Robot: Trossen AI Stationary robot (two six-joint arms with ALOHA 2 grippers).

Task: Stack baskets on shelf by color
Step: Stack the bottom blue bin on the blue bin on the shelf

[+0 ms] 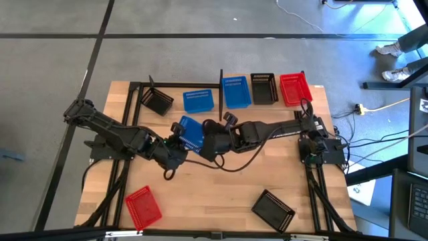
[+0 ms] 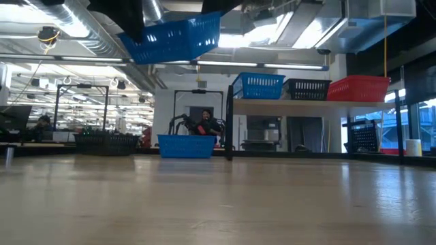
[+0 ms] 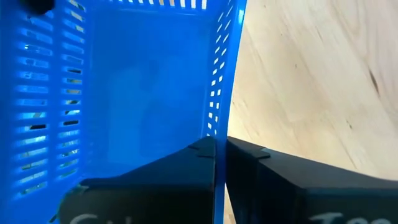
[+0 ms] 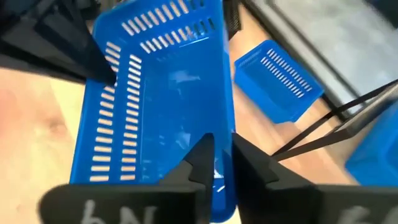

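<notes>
Both arms are meeting over the middle of the table at a blue perforated plastic basket (image 1: 190,132), which is hanging well above the wooden tabletop (image 1: 221,194) in the low view. The left gripper (image 3: 219,152) is clenching one wall of this basket between its fingers. The right gripper (image 4: 217,160) is straddling another wall of it, its fingers looking slightly parted, so whether it is gripping or letting go I cannot tell. On the raised light-wood shelf (image 2: 300,103) a blue, a black and a red basket are sitting side by side. The risk here is the handover: if the right claw lets go while the left is pinching only a thin wall, the basket could swing, tilt or slip and fall.
</notes>
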